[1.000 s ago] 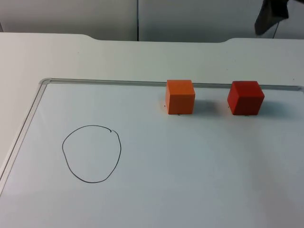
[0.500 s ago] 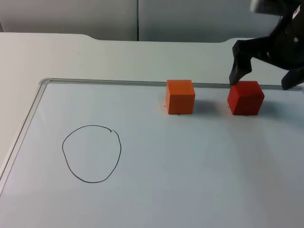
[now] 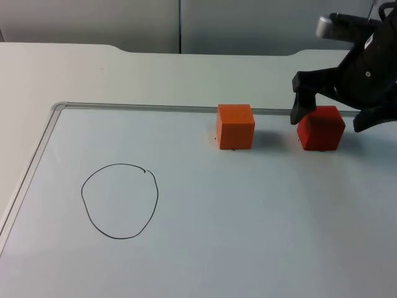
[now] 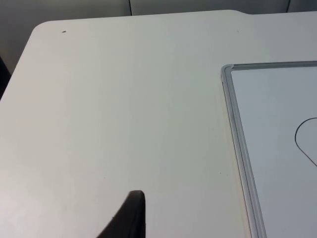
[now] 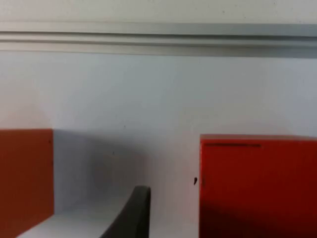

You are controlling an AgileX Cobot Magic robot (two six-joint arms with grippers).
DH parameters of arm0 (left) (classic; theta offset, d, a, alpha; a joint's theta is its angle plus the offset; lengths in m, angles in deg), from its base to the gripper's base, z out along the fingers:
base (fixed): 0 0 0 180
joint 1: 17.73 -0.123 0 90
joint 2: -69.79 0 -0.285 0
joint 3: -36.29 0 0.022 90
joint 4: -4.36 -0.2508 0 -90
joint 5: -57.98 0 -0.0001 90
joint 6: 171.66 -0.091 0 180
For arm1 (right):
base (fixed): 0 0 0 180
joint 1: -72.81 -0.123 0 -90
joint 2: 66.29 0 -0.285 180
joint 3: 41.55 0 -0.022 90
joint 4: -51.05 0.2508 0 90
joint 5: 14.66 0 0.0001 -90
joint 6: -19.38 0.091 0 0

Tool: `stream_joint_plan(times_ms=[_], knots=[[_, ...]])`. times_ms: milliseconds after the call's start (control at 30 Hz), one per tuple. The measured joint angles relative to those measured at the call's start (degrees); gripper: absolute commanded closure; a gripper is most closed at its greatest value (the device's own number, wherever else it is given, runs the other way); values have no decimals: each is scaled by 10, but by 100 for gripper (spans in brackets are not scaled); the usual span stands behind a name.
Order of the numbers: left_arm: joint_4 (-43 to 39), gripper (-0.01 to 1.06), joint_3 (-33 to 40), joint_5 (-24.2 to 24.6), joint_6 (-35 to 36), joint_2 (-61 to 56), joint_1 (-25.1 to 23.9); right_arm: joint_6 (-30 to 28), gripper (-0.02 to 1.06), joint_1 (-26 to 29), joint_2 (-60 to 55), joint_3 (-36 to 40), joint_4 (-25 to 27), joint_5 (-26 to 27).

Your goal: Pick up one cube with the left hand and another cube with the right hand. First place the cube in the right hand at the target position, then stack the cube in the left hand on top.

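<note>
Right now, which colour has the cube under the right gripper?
Red. The cube under the right gripper shows best in the top view.

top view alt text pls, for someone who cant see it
The right gripper hangs open over the red cube, one finger on each side, not yet closed. An orange cube sits beside it on a whiteboard, which has an empty hand-drawn circle.

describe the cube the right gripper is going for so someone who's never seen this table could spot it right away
On the whiteboard lying on the table, look along its far metal edge, where two cubes sit side by side. It is the red cube, the one on the right, with the open right gripper straddling it. Its neighbour is the orange cube, standing free.
</note>
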Motion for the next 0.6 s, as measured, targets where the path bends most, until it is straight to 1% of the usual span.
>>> stream_joint_plan(times_ms=[267, 367, 400, 467, 533, 567, 600], knots=[[0, 0, 0, 0, 0, 0, 0, 0, 11, 0, -20, 0, 0, 15], [0, 0, 0, 0, 0, 0, 0, 0, 16, 0, -21, 0, 0, 21], [0, 0, 0, 0, 0, 0, 0, 0, 16, 0, -21, 0, 0, 21], [0, 0, 0, 0, 0, 0, 0, 1, 25, 0, -21, 0, 0, 22], [0, 0, 0, 0, 0, 0, 0, 2, 37, 0, -22, 0, 0, 22], [0, 0, 0, 0, 0, 0, 0, 3, 37, 0, -23, 0, 0, 24], [0, 0, 0, 0, 0, 0, 0, 3, 41, 0, -23, 0, 0, 23]])
